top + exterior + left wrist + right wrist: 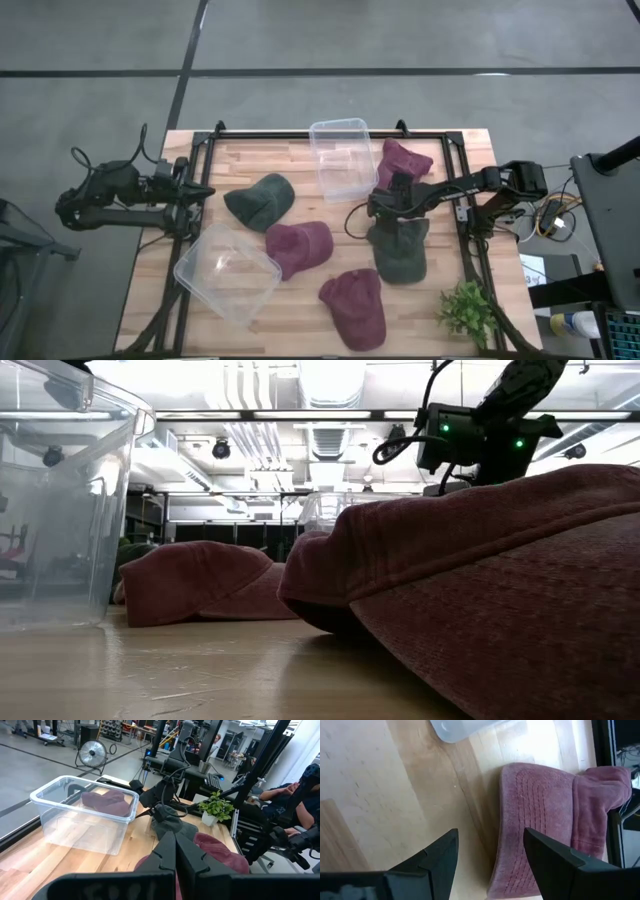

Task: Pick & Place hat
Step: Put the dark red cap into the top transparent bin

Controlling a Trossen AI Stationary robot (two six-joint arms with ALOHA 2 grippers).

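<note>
Several caps lie crown-up on the wooden table: a dark green one [260,200], a maroon one [300,247], a maroon one [355,305], a dark green one [400,250], and a maroon one [403,160] at the far right. My right gripper [380,205] hovers open over the table, between that far maroon cap and the right-hand green cap. In the right wrist view its fingers [490,847] frame bare wood and the brim of the maroon cap [540,820]. My left gripper [205,190] [175,852] waits shut at the table's left edge.
A clear plastic bin [340,158] stands at the far middle, and a second one [227,272] sits near the left front. A small green plant [468,310] is at the near right corner. A black frame [300,133] runs round the table. People sit beyond the table [295,805].
</note>
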